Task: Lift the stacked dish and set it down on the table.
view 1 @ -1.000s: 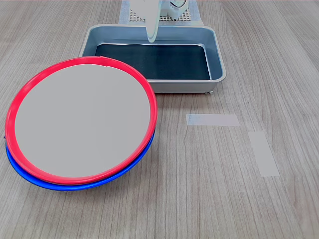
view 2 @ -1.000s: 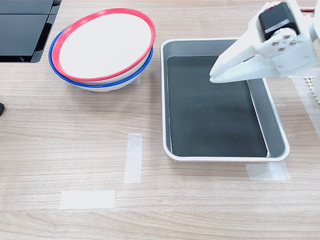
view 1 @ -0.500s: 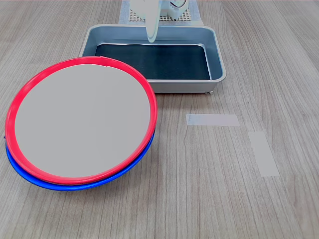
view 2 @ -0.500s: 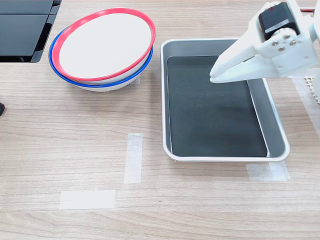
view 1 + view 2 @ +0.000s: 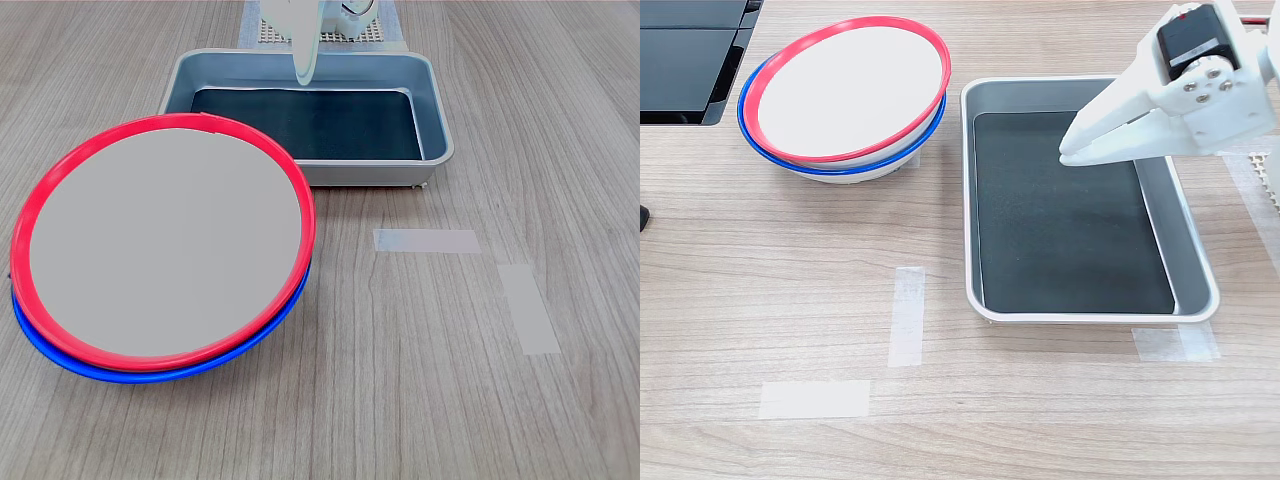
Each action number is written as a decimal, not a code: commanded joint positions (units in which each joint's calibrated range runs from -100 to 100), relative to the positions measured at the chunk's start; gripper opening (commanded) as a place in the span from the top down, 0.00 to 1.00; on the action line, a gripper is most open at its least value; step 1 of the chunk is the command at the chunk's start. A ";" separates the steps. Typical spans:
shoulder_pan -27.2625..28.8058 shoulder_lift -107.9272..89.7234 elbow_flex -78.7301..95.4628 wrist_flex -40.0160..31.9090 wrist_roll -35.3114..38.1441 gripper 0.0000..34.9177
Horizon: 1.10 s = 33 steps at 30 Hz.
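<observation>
The red-rimmed dish [image 5: 165, 245] [image 5: 845, 85] with a flat pale grey centre rests on top of a blue-rimmed plate [image 5: 150, 372] [image 5: 830, 168], slightly offset from it. Both stand on the wood-grain table [image 5: 420, 400] [image 5: 770, 290]. My white gripper [image 5: 304, 72] [image 5: 1068, 152] hangs above the grey tray, well apart from the plates, its jaws together and holding nothing. It points toward the second exterior view's left.
A grey metal tray [image 5: 435, 120] [image 5: 1195, 270] with a dark mat inside sits beside the plates. Pale tape strips [image 5: 427, 240] [image 5: 906, 315] lie on the tabletop. A black device [image 5: 685, 55] fills the second exterior view's top left corner.
</observation>
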 commanded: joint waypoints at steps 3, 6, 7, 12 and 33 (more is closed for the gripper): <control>-0.19 -0.34 0.00 0.11 0.44 0.99; -0.56 0.17 0.00 -0.14 0.15 0.99; -0.38 1.02 -0.18 -0.96 0.63 0.99; 3.95 15.18 -10.38 -6.82 6.40 0.93; 12.71 77.10 -55.08 -13.51 10.35 0.51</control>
